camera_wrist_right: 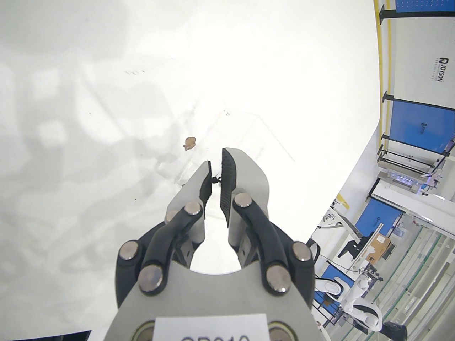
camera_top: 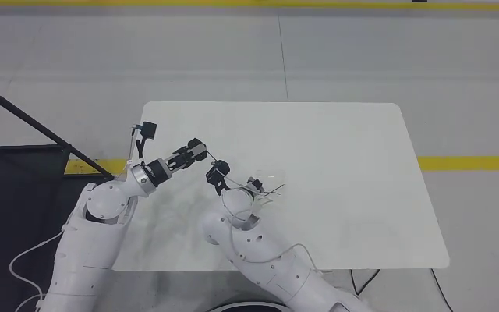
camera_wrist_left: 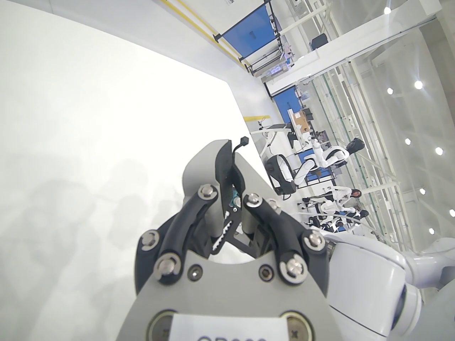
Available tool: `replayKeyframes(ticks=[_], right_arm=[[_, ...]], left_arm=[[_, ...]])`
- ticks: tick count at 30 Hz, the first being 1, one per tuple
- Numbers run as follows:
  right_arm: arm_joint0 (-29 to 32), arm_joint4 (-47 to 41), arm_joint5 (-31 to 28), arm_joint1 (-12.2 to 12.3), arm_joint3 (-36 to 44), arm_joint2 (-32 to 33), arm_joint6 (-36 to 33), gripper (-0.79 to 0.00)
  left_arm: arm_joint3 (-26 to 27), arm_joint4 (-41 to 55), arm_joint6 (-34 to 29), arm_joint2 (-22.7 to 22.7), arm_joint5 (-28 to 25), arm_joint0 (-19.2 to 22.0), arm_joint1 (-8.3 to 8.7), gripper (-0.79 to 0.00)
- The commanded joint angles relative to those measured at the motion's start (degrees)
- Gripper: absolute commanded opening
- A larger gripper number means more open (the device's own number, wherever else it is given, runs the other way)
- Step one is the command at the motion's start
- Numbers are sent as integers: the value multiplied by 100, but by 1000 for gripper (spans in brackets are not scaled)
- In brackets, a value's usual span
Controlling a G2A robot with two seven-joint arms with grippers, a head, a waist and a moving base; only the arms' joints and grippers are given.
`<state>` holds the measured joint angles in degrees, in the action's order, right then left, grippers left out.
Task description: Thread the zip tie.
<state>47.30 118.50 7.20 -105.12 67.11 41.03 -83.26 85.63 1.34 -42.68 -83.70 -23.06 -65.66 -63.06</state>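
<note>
A black zip tie (camera_wrist_left: 244, 140) is pinched in my left gripper (camera_wrist_left: 231, 156), which is shut on it; its square head pokes out past the fingertips. In the top view the left gripper (camera_top: 195, 150) hovers over the far-left part of the white table (camera_top: 351, 156). My right gripper (camera_top: 217, 171) is just beside it, tips pointing away from it. A thin stretch of the zip tie (camera_top: 209, 160) ends free in the gap between them. In the right wrist view the right gripper (camera_wrist_right: 216, 166) is closing on a small black piece of the zip tie (camera_wrist_right: 215, 179).
A small brown stain (camera_wrist_right: 189, 142) marks the table below the right gripper. Faint outlines of a clear, flat object (camera_wrist_right: 256, 133) lie near it. Thin dark strands (camera_top: 270, 189) lie by the right wrist. Yellow floor tape (camera_top: 460, 163) runs past the table's right side.
</note>
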Motion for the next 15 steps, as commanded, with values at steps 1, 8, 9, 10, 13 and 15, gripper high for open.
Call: replayKeyframes(ticks=[1,8,9,10,13,15], right_arm=[[28,95,15,-15,23,28,-1,-785],[287,516,32,-40,347,98,-22,-785],[327,556,12,-41,403,123,-24,-785],[363,613,2,-40,453,149,-23,-785],[478,769,-36,-39,603,224,24,-785],[567,868,-54,-32,729,284,94,-785]], left_arm=[[-6,5,4,4,-1,5,5,-785],[-52,37,11,46,-3,58,17,-785],[-58,37,16,58,-1,66,18,-785],[-63,35,17,71,-6,76,18,-785],[-96,48,15,100,-8,105,21,-785],[-114,56,7,110,-2,125,25,-785]])
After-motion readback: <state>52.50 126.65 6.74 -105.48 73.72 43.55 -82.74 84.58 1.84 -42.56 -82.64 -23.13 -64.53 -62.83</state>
